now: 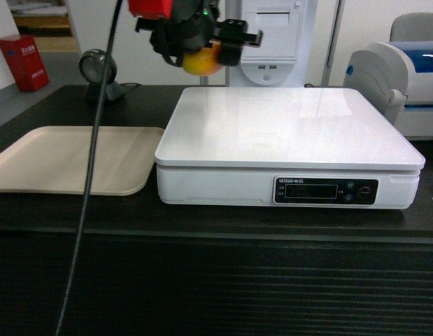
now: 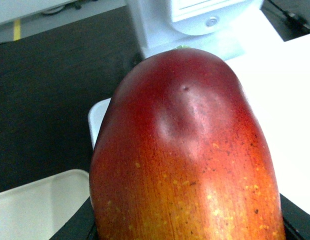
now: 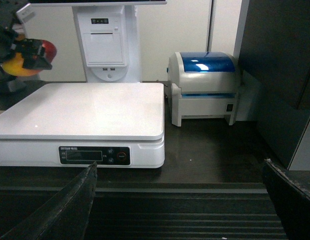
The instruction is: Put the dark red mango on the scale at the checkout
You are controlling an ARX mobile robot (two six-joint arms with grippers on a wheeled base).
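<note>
Nearest, the ribbed front of the checkout [image 1: 216,287] drops below the counter edge. The right claw [image 3: 180,200] hangs low before it, its fingers [image 3: 59,210] spread wide with nothing between them. Beyond that claw lies the scale [image 1: 286,126], its flat white top bare; a beige tray [image 1: 69,157] sits just left of it. Farthest, the left claw [image 1: 202,42] hangs above the scale's back-left corner, closed on the mango [image 1: 202,61], which fills its grip, red end outward. A printer [image 3: 205,85] stands right of the scale.
</note>
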